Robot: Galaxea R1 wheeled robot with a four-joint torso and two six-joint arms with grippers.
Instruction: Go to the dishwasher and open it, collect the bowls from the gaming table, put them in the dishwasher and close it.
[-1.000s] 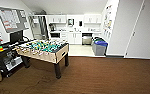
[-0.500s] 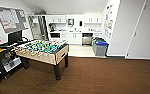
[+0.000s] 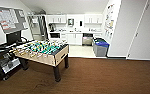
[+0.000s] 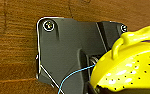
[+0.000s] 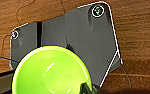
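Bowls: yellow-green bowl (image 5: 51,72) at right hand, speckled yellow bowl (image 4: 131,67) at left

Room with football table, bins and cabinets

A football table (image 3: 42,51) with a green field stands on brown floor (image 3: 103,77), a dark desk (image 3: 1,57) just beside it. A board (image 3: 9,18) hangs on the wall above. White cabinets (image 3: 73,38) line the far wall; grey bins (image 3: 100,47) stand near a white door (image 3: 146,32).
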